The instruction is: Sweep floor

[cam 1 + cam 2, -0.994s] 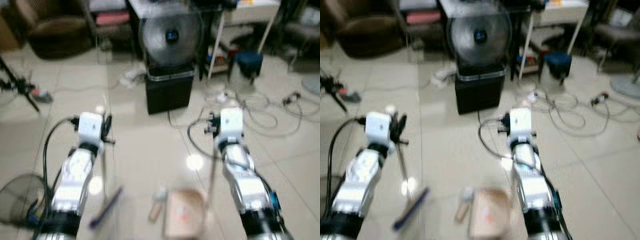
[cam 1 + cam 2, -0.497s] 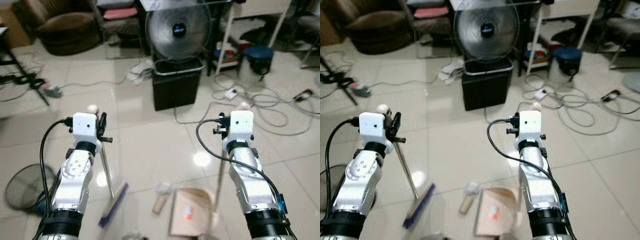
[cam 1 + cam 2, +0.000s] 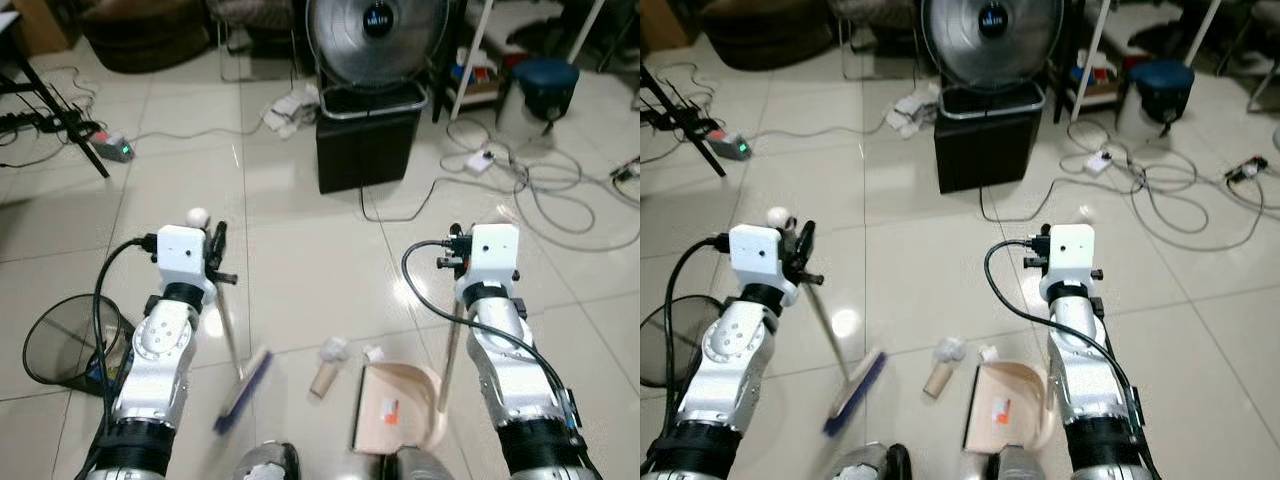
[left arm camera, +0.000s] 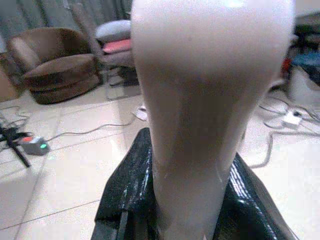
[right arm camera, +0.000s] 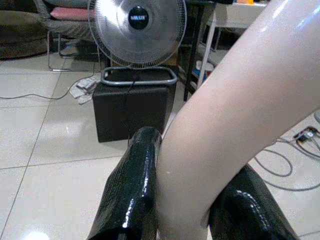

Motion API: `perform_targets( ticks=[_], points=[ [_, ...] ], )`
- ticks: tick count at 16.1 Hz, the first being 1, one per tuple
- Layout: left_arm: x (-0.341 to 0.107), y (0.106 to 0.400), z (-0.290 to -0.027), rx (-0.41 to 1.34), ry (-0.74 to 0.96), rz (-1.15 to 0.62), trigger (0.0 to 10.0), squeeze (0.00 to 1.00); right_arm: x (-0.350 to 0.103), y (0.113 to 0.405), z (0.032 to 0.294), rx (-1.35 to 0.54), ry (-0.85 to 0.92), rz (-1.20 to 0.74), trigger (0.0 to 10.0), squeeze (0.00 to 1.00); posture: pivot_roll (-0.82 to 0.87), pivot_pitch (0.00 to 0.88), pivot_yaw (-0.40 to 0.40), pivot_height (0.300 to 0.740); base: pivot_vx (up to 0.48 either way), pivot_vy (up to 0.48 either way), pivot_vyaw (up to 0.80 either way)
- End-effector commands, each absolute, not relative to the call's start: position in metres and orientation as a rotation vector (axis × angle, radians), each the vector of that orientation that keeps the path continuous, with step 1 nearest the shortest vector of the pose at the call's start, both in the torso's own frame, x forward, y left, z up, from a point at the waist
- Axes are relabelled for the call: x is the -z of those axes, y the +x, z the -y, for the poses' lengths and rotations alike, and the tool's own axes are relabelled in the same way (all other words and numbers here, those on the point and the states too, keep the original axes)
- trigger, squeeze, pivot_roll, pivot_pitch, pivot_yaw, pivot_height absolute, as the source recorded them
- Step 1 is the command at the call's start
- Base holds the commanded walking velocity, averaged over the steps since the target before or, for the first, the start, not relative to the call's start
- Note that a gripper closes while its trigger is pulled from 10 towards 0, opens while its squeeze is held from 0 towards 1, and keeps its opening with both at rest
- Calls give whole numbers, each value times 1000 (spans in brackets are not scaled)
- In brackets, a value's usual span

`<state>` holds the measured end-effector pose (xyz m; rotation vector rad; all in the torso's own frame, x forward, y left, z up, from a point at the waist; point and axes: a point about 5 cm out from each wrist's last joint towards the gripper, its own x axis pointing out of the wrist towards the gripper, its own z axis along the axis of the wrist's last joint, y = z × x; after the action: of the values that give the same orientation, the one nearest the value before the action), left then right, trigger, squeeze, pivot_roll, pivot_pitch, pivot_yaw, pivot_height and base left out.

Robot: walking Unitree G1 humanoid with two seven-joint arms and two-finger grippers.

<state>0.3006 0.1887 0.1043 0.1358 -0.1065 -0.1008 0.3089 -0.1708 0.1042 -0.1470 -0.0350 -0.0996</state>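
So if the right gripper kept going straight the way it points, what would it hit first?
Probably the black box under the fan, across bare floor. The right gripper is shut on the dustpan handle; depth is uncertain.

A round fan [image 3: 377, 40] stands behind a black box [image 3: 366, 150], with cables [image 3: 540, 195] and a brown armchair [image 3: 140, 35] nearby.

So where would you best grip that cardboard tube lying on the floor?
Around its middle, from above, fingers straddling its width: the cardboard tube lies flat on the tiles between the broom head and dustpan, its long sides exposed, crumpled paper at its far end.
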Motion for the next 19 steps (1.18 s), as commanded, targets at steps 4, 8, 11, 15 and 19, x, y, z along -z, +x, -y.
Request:
perform_targets(
  ticks=[4,8,11,15,19],
  points=[
    [-105,307,-181,124,149,131,10000,0,-111,324,171,132,-184,127,10000,0,138,310,122,740,0,0,0],
    [-106,309,-168,128,92,170,10000,0,-116,332,158,127,-189,214,10000,0,158,331,121,740,0,0,0],
    [-106,311,-156,105,2,182,10000,0,-105,331,131,43,-198,219,10000,0,160,331,113,740,0,0,0],
    [-114,314,-130,158,-226,185,10000,0,-93,327,114,7,-197,196,10000,0,151,320,106,740,0,0,0],
    [-132,320,-115,254,-360,212,10000,0,-94,330,122,46,-153,196,10000,0,138,271,96,740,0,0,0]
  ],
)
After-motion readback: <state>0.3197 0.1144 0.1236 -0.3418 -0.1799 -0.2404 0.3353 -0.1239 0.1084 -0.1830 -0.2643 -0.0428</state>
